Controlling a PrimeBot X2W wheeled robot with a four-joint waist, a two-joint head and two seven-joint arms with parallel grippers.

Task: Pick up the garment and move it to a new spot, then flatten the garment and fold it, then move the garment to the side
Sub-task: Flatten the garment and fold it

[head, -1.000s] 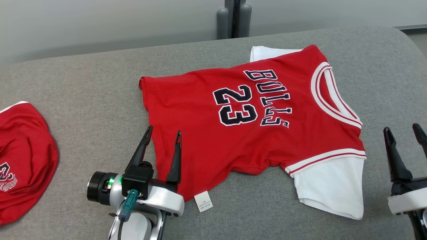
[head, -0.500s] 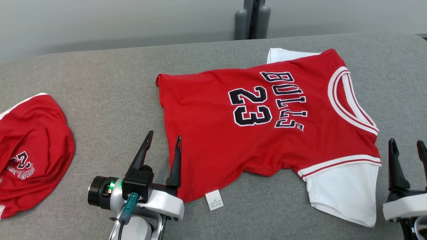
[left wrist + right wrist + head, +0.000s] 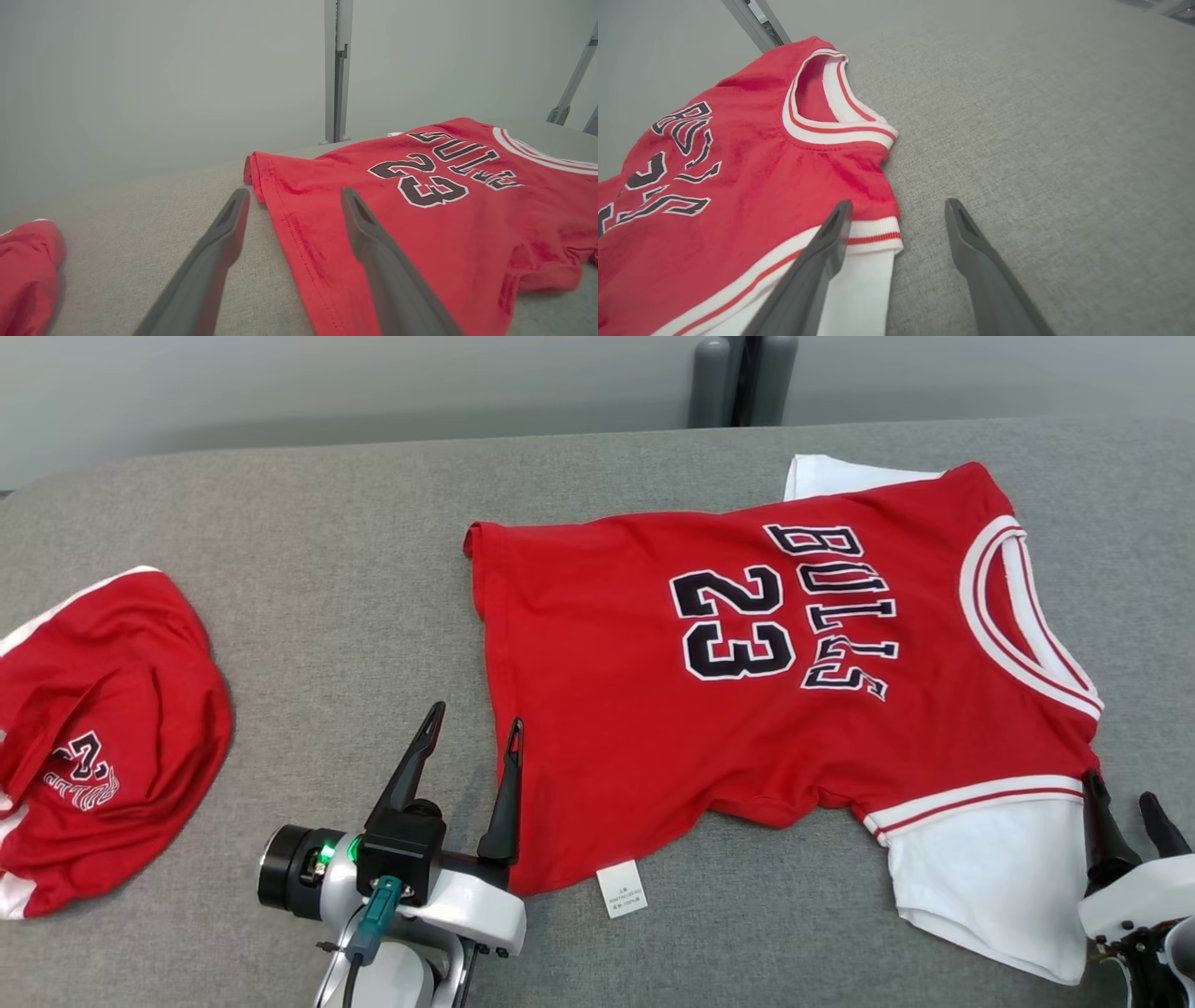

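A red "BULLS 23" jersey [image 3: 747, 709] with white sleeves lies spread face up on the grey table [image 3: 308, 569], collar to the right. My left gripper [image 3: 475, 715] stands open at the jersey's left hem. In the left wrist view the hem of the jersey [image 3: 467, 233] runs between the fingers of that gripper [image 3: 295, 191]. At the lower right, my right gripper [image 3: 1118, 788] is open beside the near white sleeve [image 3: 980, 877]. The right wrist view shows its left finger [image 3: 831, 233] over the striped sleeve band of the jersey [image 3: 738, 186], the other over bare table.
A second red garment [image 3: 103, 728] lies crumpled at the table's left edge. A white care label [image 3: 623, 889] sticks out from the jersey's near hem. Grey posts [image 3: 744, 378] stand behind the table's far edge.
The head camera has swung, shifting the whole picture rightward. Relative to the jersey, my right gripper has come up against the near sleeve and my left gripper has stayed at the hem.
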